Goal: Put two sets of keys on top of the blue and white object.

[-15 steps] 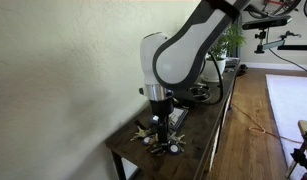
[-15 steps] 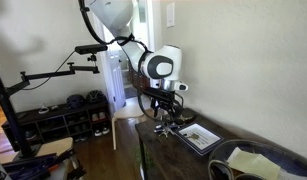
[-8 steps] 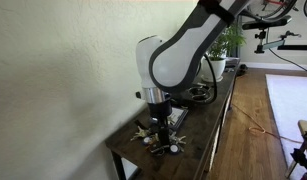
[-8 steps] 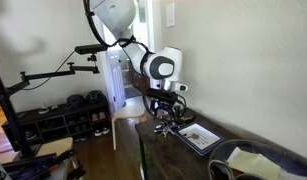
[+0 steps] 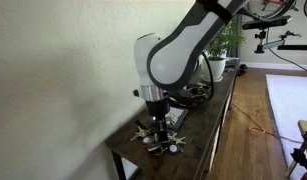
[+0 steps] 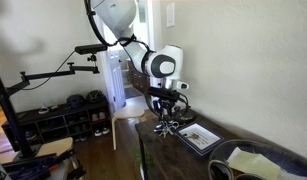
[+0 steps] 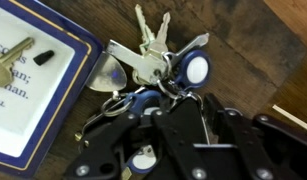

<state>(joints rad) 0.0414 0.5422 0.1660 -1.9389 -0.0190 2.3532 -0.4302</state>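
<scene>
Inspection of the tabletop (image 5: 128, 147) found the arm standing over its end edge, close along the wall edge. The end effector (image 7: 173, 100) pointed straight down onto a bunch (image 7: 153, 62) of silvery keys. The bunch lay on bare wood near that end edge, just beside the blue border of the framed print (image 7: 38, 95) and not on it. A round blue fob (image 7: 196, 70) with a pale centre lay on the side of the bunch away from the framed print. The key blades fanned out ahead of the fingers.

The black fingers (image 7: 208, 110) were drawn close to one another over the ring end of the bunch. The wrist view did not show whether they pinched the ring or only rested above it, so no grip could be confirmed. In both exterior views the fingers reached down to the bunch, with no gap discernible at that size.

The framed print lay flat, further from the end edge than the bunch. A brass key (image 7: 8, 62) and a small dark piece (image 7: 45, 57) rested on its white face. The picture edge cut that key off, so the rest of its set could not be made out.

In an exterior view a dish (image 6: 255, 158) holding a yellow item sat right beside the framed print.
</scene>
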